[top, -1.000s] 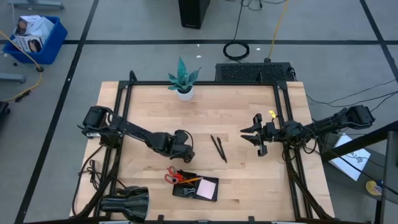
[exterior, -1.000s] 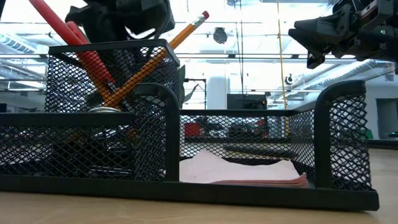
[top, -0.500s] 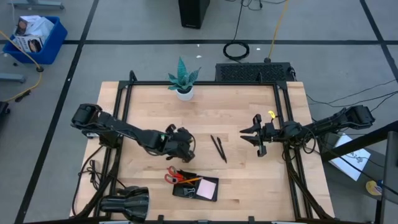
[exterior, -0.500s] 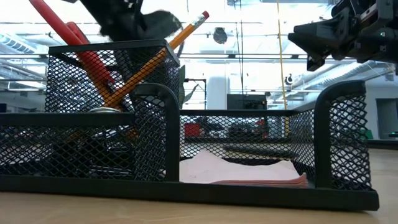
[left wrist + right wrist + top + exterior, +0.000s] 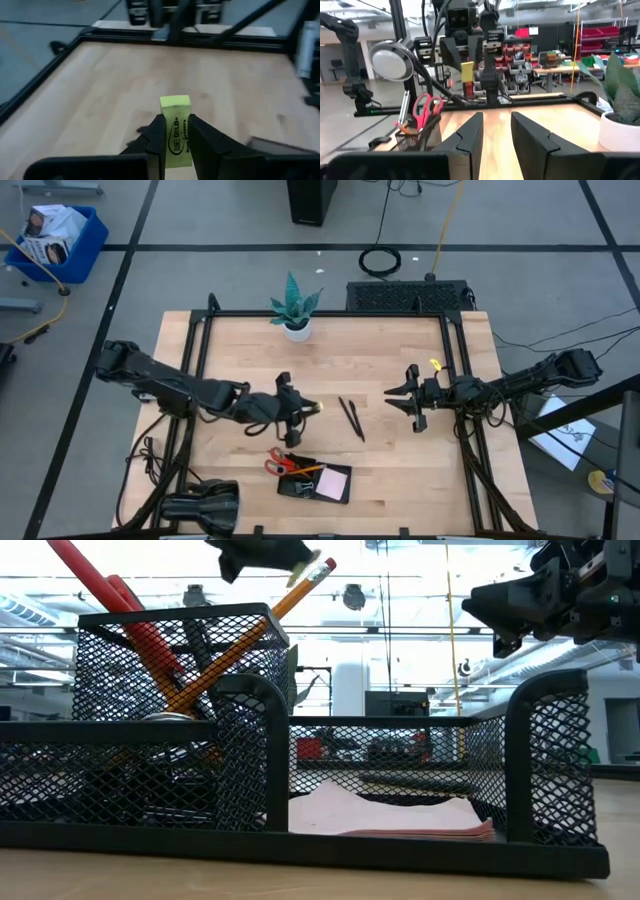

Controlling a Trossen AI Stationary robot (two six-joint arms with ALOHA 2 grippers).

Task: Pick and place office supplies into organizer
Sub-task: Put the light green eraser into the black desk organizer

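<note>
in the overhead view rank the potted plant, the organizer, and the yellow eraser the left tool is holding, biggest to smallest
1. Organizer
2. Potted plant, looking only a little smaller than the organizer, so that order is unsure
3. Yellow eraser in the left tool, clearly smallest

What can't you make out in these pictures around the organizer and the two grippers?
- Organizer, low view: mesh hides its left compartment's contents.
- Yellow piece in the left gripper, left wrist view: fingers cover its lower end.
- Right gripper: nothing visible between its fingers.
</note>
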